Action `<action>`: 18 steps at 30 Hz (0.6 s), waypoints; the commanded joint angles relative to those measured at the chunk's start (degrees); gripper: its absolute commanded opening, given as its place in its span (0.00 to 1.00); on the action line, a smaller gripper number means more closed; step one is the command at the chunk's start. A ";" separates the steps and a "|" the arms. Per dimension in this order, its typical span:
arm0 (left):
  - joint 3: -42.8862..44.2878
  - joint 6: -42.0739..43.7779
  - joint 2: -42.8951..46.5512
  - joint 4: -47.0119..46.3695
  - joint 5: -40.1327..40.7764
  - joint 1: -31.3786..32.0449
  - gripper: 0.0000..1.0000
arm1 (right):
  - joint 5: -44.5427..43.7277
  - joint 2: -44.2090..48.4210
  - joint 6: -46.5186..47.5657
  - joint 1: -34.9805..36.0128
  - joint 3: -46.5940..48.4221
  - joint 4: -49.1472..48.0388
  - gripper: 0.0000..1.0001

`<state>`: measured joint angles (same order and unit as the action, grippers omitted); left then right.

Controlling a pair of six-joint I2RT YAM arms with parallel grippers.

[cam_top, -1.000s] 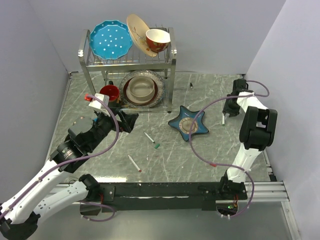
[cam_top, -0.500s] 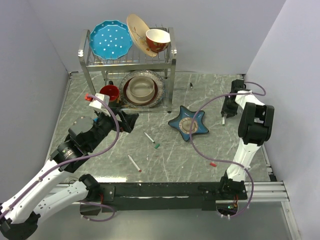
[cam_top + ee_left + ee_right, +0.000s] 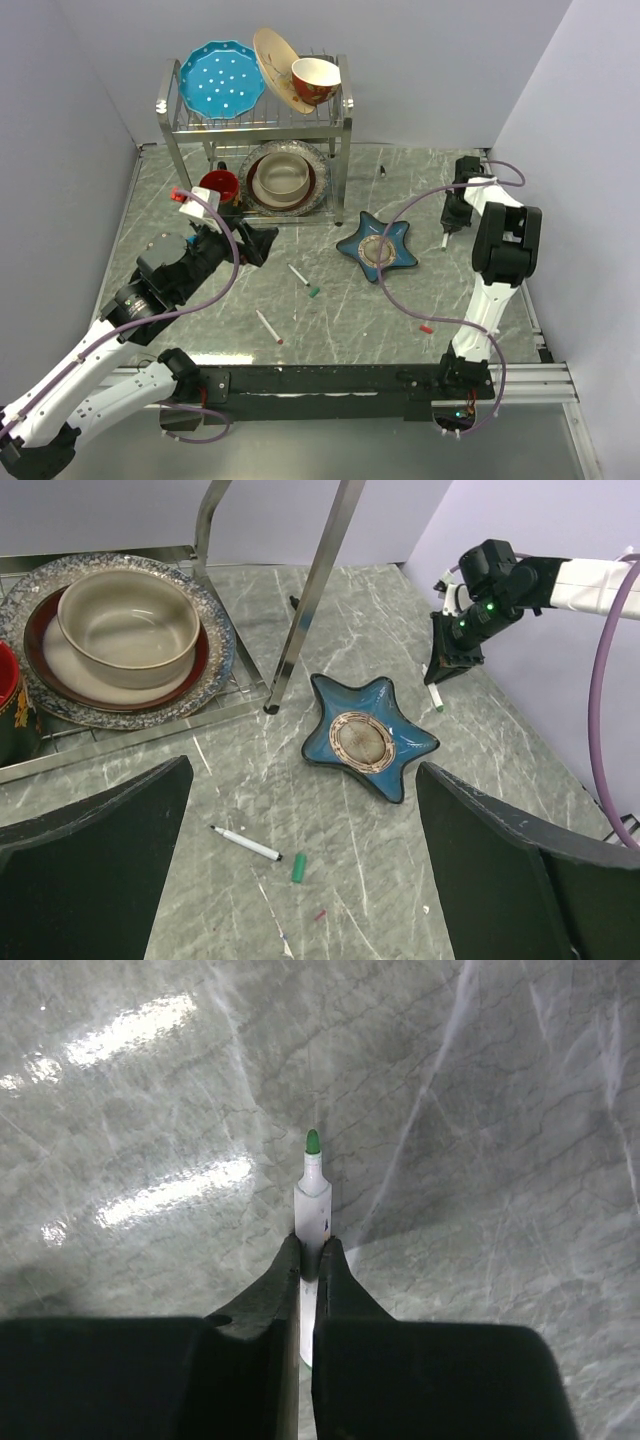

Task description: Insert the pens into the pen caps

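While squeezing the green pen (image 3: 311, 1200) tight in the right gripper (image 3: 307, 1250), holds it flat at the far right, maybe just off the table (image 3: 150, 1080). Spreads the left gripper (image 3: 305, 770) wide.

There are no words, numbers or signs that can be read on anything here. The green-tipped pen (image 3: 311, 1210) has a white side with only tiny specks, too small to make out. The red mug (image 3: 15, 710) near the far left corner of the counter has gold marks, but they are too blurry to read.
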<state>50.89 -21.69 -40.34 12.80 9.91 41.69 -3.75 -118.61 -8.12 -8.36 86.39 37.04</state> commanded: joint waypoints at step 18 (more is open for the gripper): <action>5.46 -12.99 -12.05 3.92 -18.34 0.06 0.84 | -3.90 25.61 -8.40 16.09 -16.59 -2.50 0.00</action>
<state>57.49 -26.65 -52.90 20.49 0.27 41.69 -8.03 -98.54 -14.96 5.32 72.86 35.16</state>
